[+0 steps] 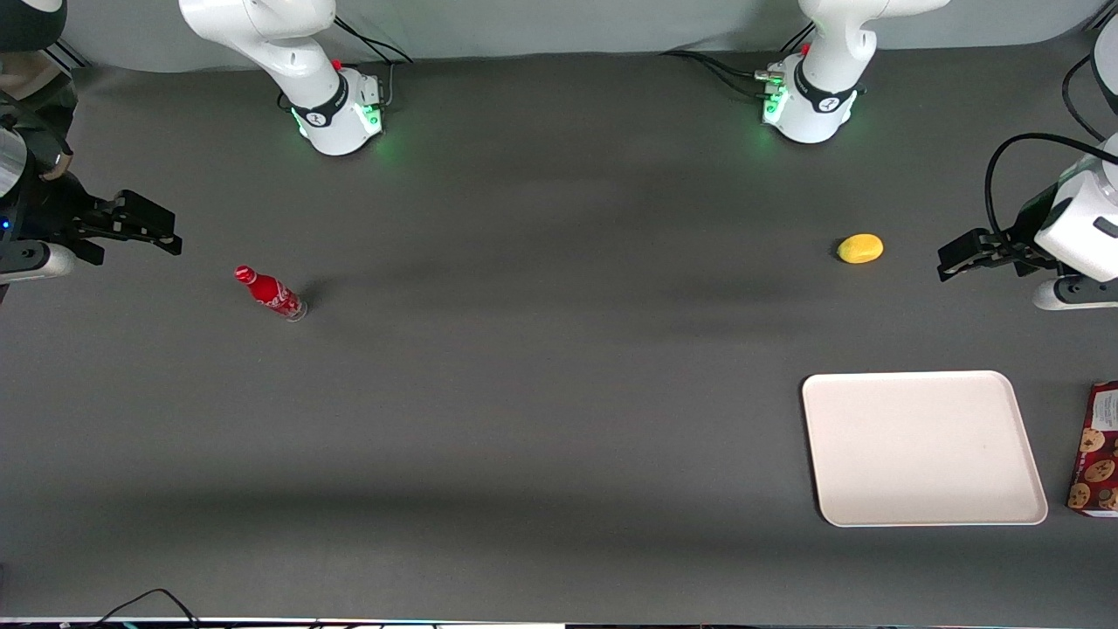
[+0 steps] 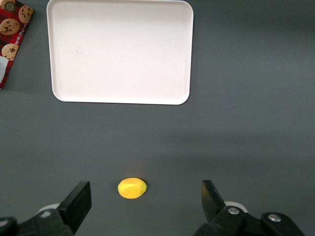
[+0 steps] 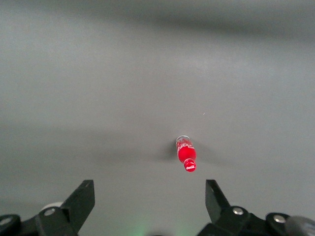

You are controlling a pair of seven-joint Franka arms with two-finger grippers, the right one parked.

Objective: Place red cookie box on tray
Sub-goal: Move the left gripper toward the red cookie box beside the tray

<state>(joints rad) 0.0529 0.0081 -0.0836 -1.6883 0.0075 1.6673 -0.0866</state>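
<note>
Front view, across the dark grey matte table, with the parked arm's end at the image's left and the working arm's end at its right. A small red soda bottle with a red cap point(image 1: 270, 293) stands alone on the table surface, well apart from every other object. A small yellow lemon-shaped fruit point(image 1: 860, 248) lies on the table farther from the front camera than the large flat cream-white rectangular tray with rounded corners and a low rim point(image 1: 924, 447); fruit and tray are well apart. The tray carries nothing. The long narrow dark-red tartan cookie box printed with chocolate-chip cookies point(image 1: 1098, 450) lies flat on the table just beside the tray's short edge, toward the working arm's end, apart from it by a narrow strip of table and partly cut off by the frame edge; its white label end points away from the front camera. The black two-finger gripper of the left arm point(image 1: 961, 259) hangs above the table near the yellow fruit, farther from the front camera than the tray and the box. In the left wrist view its two fingers point(image 2: 78, 199) stand wide apart and hold nothing, with the fruit point(image 2: 132, 188) on the table between them.
</note>
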